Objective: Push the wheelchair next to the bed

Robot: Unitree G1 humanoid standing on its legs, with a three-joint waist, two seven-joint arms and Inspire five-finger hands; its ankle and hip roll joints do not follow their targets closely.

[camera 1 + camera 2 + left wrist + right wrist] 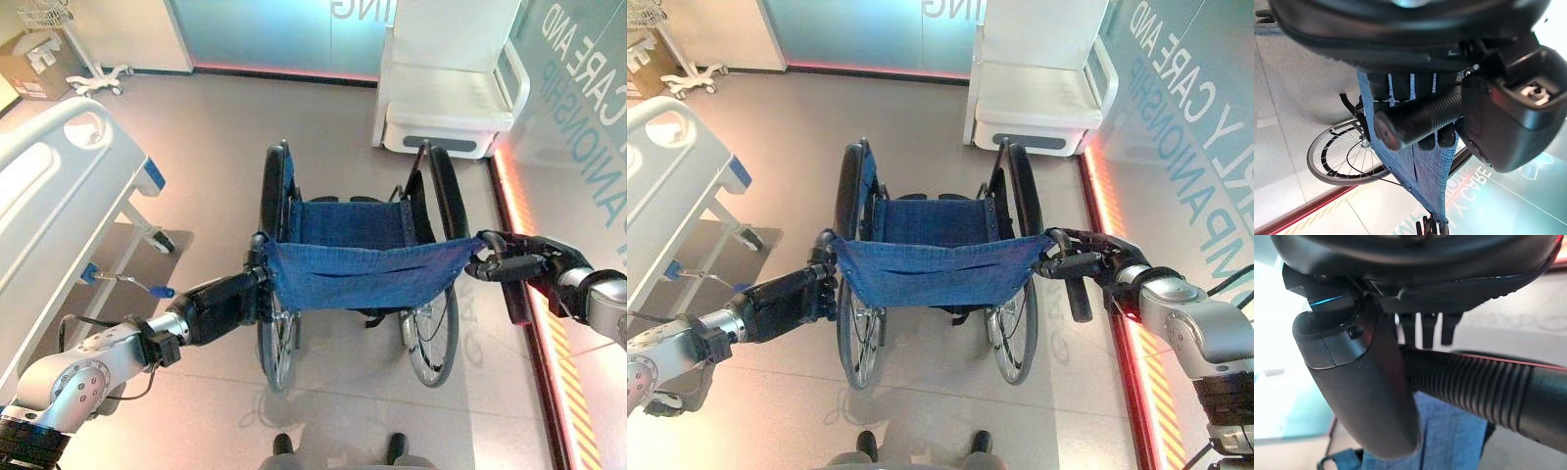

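Note:
The wheelchair (358,274), with a blue cloth back and seat and black wheels, stands on the floor in the middle, facing away from me. My left hand (220,308) is shut on its left push handle (1420,120), fingers curled round the ribbed grip. My right hand (519,262) is still open, closing round the right push handle (1474,382). The white bed (49,186), with side rails, stands to the left of the wheelchair, a stretch of floor between them.
A white armchair (446,93) stands just beyond the wheelchair at the back right. A glass wall with a red lit strip (509,196) runs along the right. A wheeled stand (83,59) and a cardboard box (29,64) are at the far left.

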